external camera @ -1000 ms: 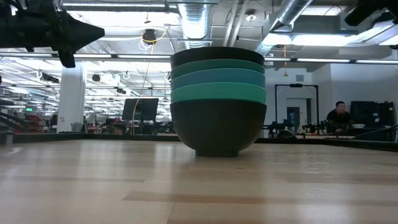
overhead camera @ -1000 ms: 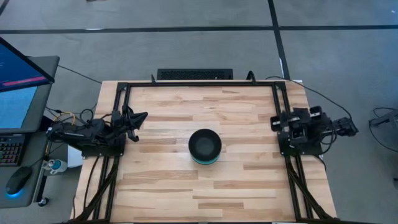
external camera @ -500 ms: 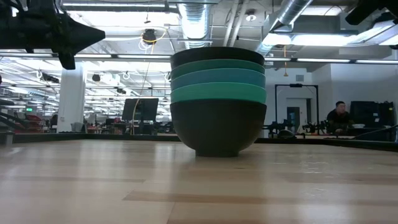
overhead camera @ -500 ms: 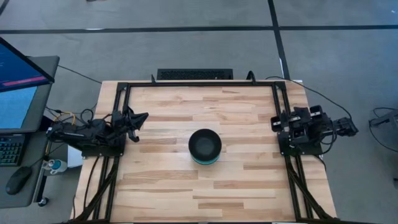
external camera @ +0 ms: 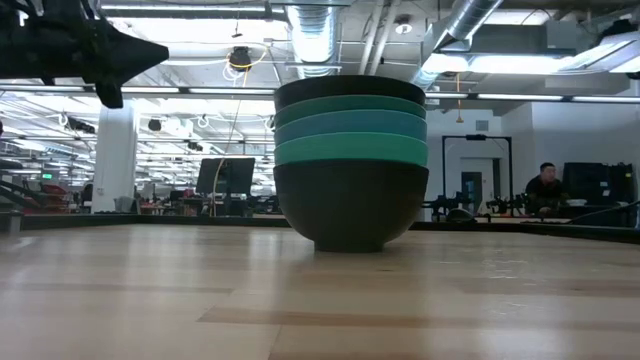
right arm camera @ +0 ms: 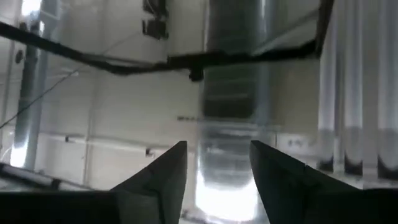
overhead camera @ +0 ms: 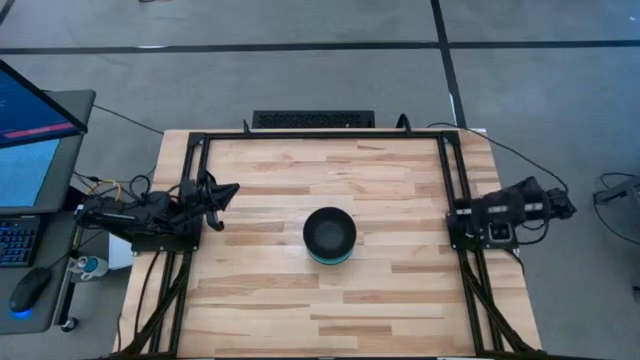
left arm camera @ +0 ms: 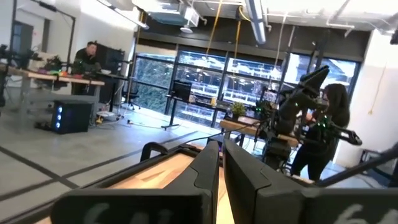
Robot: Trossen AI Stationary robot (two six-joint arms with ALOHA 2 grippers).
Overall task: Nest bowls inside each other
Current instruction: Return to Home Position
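Observation:
Several bowls (overhead camera: 329, 236) stand nested in one stack at the middle of the table. In the low view the stack (external camera: 350, 165) shows a black bowl at the bottom, cyan, blue and teal rims above it, and a black bowl on top. The bottom bowl's base rests on the wood. My left gripper (overhead camera: 232, 187) hovers shut near the table's left edge, pointing toward the stack (left arm camera: 219, 146). My right gripper (overhead camera: 470, 213) is at the table's right edge, open and tipped up toward the ceiling (right arm camera: 217, 146). Neither gripper is near the stack.
Black frame rails (overhead camera: 190, 200) run along the table's left and right sides. A keyboard (overhead camera: 313, 119) lies beyond the far edge. A monitor (overhead camera: 35, 130) and a mouse (overhead camera: 30, 290) sit off the left side. People (external camera: 545, 185) show in the room behind.
My right gripper has swung at the wrist at the table's right edge and tipped further upward. The stack of bowls and my left gripper have kept still.

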